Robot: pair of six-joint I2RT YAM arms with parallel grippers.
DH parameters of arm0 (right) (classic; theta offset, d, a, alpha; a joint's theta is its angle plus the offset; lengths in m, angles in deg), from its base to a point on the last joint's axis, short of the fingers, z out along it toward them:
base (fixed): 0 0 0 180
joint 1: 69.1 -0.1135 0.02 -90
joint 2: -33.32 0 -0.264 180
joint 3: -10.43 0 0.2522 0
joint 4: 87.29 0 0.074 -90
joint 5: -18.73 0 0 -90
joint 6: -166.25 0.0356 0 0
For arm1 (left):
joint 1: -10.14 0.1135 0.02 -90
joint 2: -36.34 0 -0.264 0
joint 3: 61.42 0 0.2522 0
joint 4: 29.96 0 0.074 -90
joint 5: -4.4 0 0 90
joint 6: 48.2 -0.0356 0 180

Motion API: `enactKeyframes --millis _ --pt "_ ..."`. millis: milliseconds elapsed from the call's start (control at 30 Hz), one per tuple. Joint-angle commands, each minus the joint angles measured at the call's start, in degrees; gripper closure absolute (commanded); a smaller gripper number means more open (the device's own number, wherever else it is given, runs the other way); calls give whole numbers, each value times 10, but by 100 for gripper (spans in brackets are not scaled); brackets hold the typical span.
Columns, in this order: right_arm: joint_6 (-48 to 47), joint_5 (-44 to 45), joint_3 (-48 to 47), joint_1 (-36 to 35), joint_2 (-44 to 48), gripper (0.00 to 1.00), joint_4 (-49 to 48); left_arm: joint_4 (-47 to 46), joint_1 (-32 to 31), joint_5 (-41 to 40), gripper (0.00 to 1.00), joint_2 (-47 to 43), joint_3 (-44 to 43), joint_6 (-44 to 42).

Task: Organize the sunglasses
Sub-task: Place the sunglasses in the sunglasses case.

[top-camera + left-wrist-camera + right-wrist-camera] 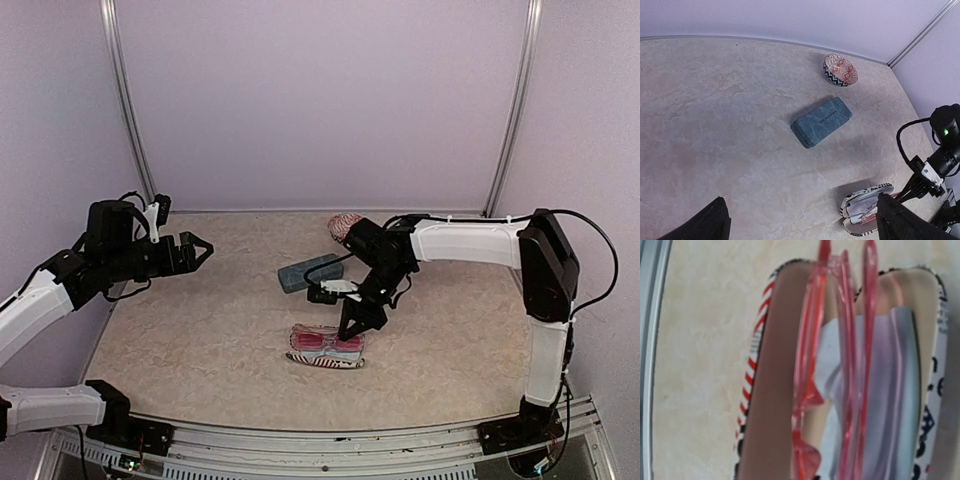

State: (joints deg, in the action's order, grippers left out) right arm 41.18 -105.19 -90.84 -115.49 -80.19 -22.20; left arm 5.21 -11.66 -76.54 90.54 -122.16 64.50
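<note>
Top external view, from the left: the left hand [203, 250] hangs above the desk [200, 340] near its left edge, its fingers [707, 224] spread wide with nothing between them. Well to its right, near the middle of the desk, a blue-teal hard case [311, 272] lies closed and flat. Behind the case, near the back wall, a small red-patterned bowl [343, 227] stands upright, partly hidden by the right arm. In front of the case lie the pink-red sunglasses [322, 343], folded, on the black-and-white patterned pouch [325, 361], which has a red-striped edge. The right wrist view shows the pink frame sitting in the pouch's open mouth over a pale lining. The right hand [352, 330] points down at the right end of the sunglasses, its fingers pressed together. Whether they pinch the slim frame cannot be told.
</note>
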Motion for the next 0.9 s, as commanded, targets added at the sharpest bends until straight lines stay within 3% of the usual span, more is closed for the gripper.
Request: enactKeyframes --millis 0,533,867 --pt "-14 -9 -26 -5 -23 100 39 -12 5 7 1 -6 3 -1" --pt "9 -4 -56 9 -67 100 25 -11 4 5 1 0 3 -2" --pt "29 7 -51 22 -77 91 12 -10 4 2 1 2 2 -2"
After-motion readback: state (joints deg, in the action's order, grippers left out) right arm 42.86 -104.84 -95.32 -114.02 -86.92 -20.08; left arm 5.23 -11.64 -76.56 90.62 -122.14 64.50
